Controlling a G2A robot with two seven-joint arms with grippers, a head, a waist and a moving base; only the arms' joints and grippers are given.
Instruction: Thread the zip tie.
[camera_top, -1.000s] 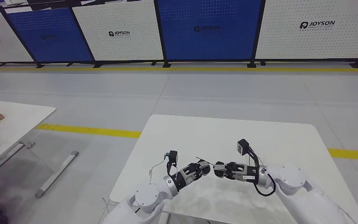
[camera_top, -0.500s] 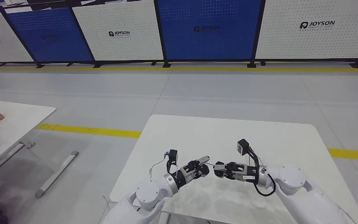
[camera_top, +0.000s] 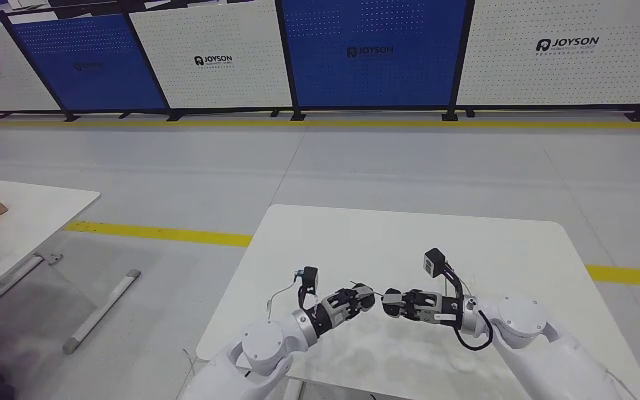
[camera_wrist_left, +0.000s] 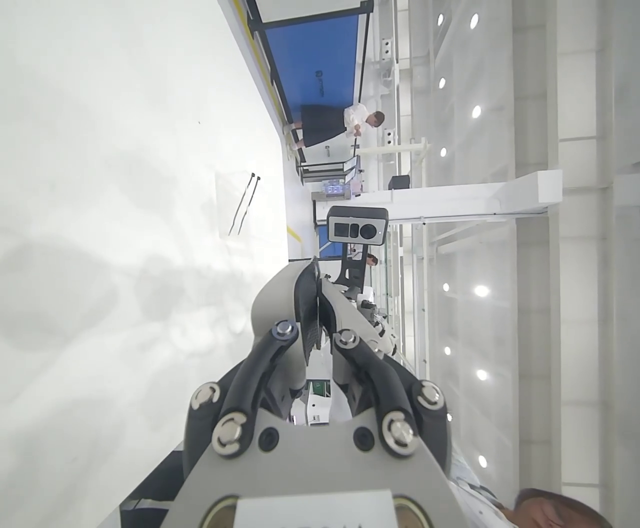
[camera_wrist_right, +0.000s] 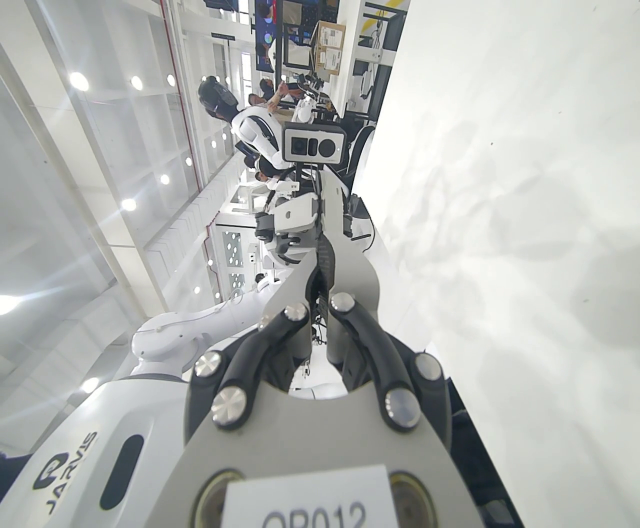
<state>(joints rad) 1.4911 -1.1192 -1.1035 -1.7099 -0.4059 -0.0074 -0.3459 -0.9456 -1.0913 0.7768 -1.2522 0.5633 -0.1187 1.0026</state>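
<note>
The white rectangular surface (camera_top: 500, 240) has both arms held well above its middle part, their tips facing each other and almost touching. The left gripper (camera_wrist_left: 316, 272) has its 2 fingers pressed together, and so does the right gripper (camera_wrist_right: 320, 257). I cannot tell whether either one pinches anything. 2 thin black plastic zip ties (camera_wrist_left: 242, 204) lie flat side by side on the surface, well in from the edges and well apart from both grippers.

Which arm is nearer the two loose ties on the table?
Right. The ties lie on the table past the right tool, on its arm's side; the left tool faces them from farther off.
</note>
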